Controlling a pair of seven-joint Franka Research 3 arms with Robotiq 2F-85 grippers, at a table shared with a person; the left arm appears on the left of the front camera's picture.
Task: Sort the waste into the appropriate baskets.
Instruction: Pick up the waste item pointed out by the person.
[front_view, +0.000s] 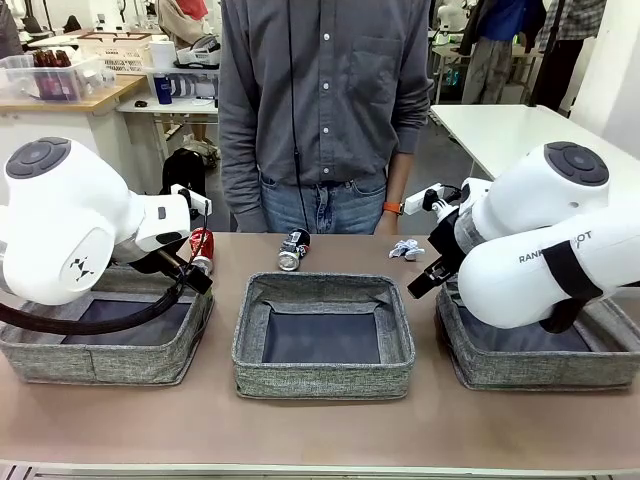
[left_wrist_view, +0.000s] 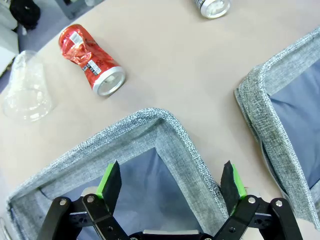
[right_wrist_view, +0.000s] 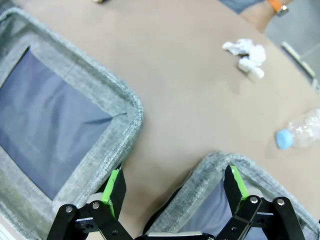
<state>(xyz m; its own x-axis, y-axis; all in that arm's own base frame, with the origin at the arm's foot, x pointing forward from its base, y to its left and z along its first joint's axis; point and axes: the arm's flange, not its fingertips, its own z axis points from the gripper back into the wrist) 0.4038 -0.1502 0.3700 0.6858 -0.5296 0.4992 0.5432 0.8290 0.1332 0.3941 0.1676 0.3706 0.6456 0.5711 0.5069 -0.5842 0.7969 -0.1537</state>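
Observation:
Three grey woven baskets stand in a row: left (front_view: 100, 362), middle (front_view: 320, 380), right (front_view: 520, 375). Behind them on the table lie a dented red soda can (front_view: 202, 243), a crushed dark can (front_view: 293, 250) and a white paper wad (front_view: 405, 249). My left gripper (left_wrist_view: 172, 182) hangs open and empty over the left basket's far corner (left_wrist_view: 150, 120), with the red can (left_wrist_view: 92, 60) and a clear plastic cup (left_wrist_view: 27, 87) beyond it. My right gripper (right_wrist_view: 175, 187) is open and empty above the right basket's rim (right_wrist_view: 225, 165). Beyond it lie the paper wad (right_wrist_view: 246, 55) and a clear bottle with a blue cap (right_wrist_view: 300, 135).
A person in a grey shirt stands at the far edge of the table, one hand with an orange watch (front_view: 393, 208) near the wad. The middle basket's rim (right_wrist_view: 127, 107) lies left of my right gripper. Bare tabletop runs along the front edge.

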